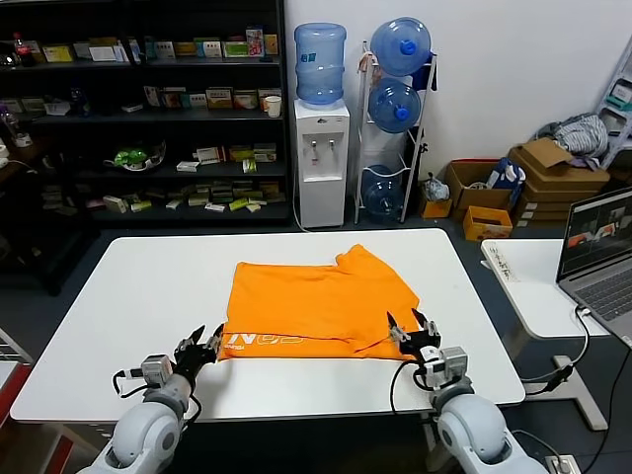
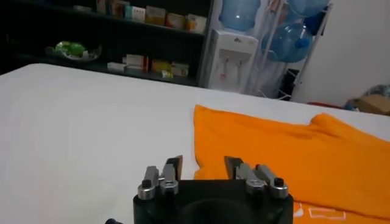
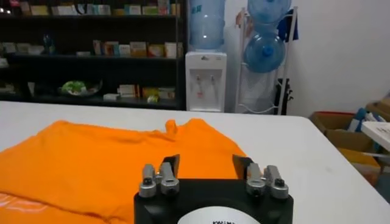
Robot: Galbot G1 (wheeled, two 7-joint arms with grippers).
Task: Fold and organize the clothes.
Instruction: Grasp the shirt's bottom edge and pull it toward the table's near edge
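Shirt (image 1: 321, 306) on table (image 1: 118, 296) – left gripper (image 1: 200, 346), right gripper (image 1: 415, 331), both spread at near corners, apparently untouched – pinch both layers evenly, lift together

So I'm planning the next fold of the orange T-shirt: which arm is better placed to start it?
Neither clearly: left gripper sits open at the T-shirt's near left corner, right gripper open at the near right corner, so probably both together.

Even indoor light, soft wrist-view blur
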